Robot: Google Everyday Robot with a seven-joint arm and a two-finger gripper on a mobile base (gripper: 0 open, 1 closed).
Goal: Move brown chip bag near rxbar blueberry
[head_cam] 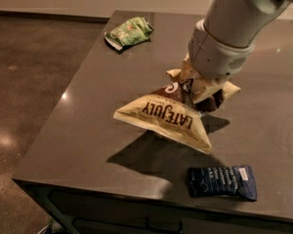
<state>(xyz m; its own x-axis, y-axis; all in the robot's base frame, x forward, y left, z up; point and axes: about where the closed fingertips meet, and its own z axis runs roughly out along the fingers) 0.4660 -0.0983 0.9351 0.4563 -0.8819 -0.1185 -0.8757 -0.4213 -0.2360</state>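
Observation:
The brown chip bag [166,116], crinkled with cream-yellow ends and "LATE JULY" print, hangs tilted above the dark table in the middle of the camera view. My gripper [195,89] is shut on the bag's dark middle, under the big white arm. The bag casts a shadow on the table below it. The rxbar blueberry [222,182], a flat navy wrapper with white text, lies near the table's front right edge, a short way below and right of the bag's lower tip.
A smaller green bag [128,32] lies at the table's far left corner. The dark table [78,135] ends at a left and a front edge, with brown floor beyond. My white arm [234,28] comes in from the top right.

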